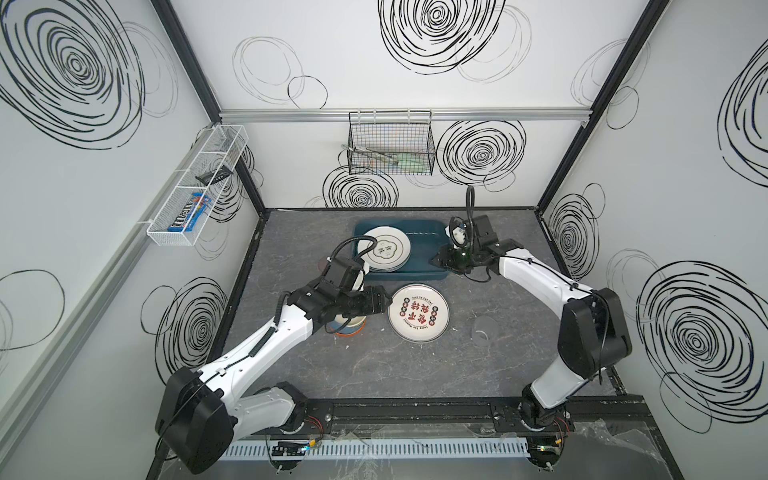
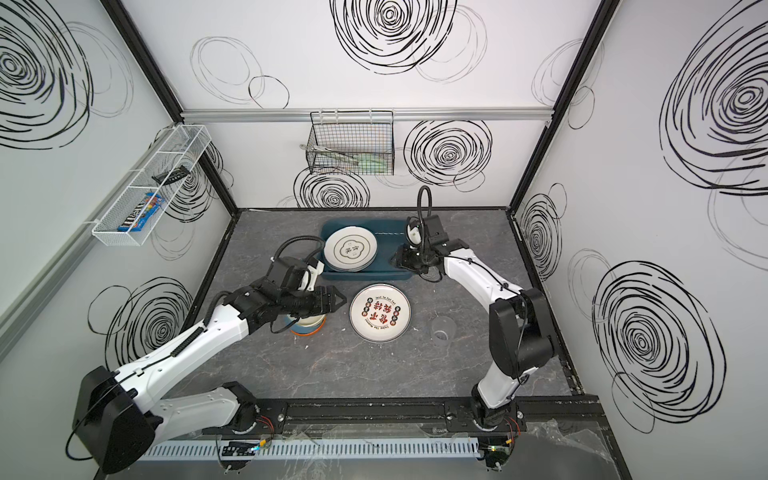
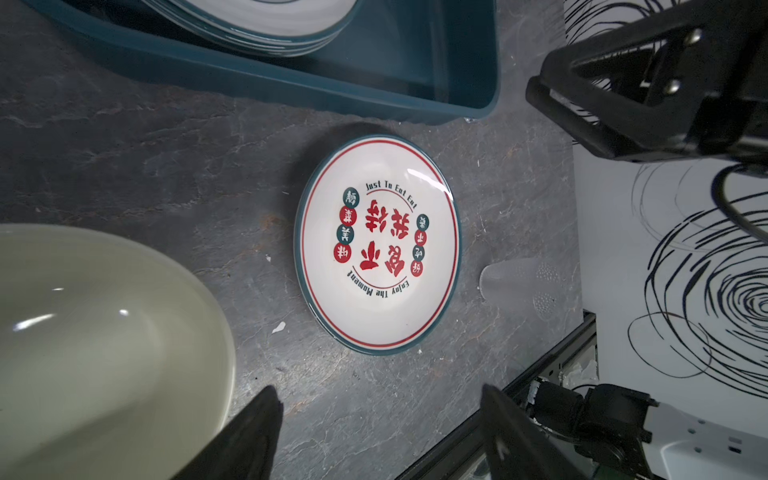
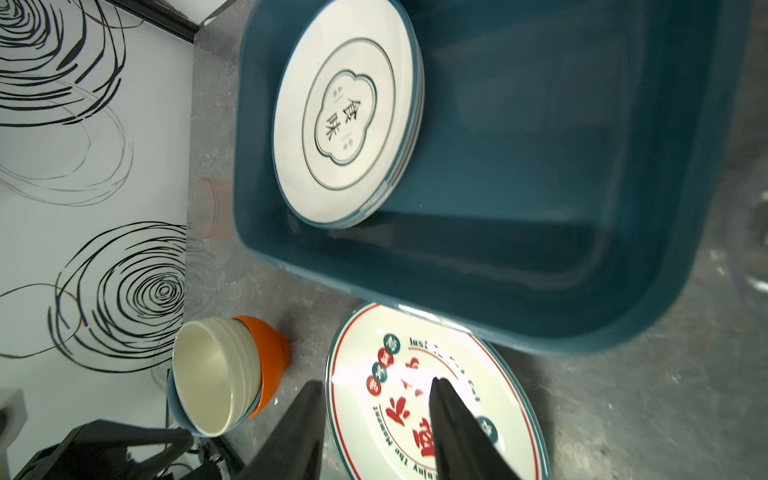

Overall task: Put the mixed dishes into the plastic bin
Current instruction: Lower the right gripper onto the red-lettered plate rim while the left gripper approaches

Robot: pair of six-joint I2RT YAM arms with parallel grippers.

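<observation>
Left arm stretches low over the nested bowls (image 1: 351, 326), left gripper (image 2: 338, 300) spread wide and empty near the red-lettered plate (image 1: 418, 312). Farther, right arm bends over the teal bin (image 1: 415, 274) holding stacked plates (image 1: 388, 249), right gripper (image 4: 374, 386) parted, empty.

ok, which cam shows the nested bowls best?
Right wrist: nested bowls nearly whole, unblocked, orange and blue outsides visible. Left wrist crops to the cream inside; in both top views the left arm covers most.

Robot lab test booth: scribble-printed wall panels (image 1: 353, 75), aluminium framing (image 1: 291, 114), black mounting rail (image 1: 415, 411).
</observation>
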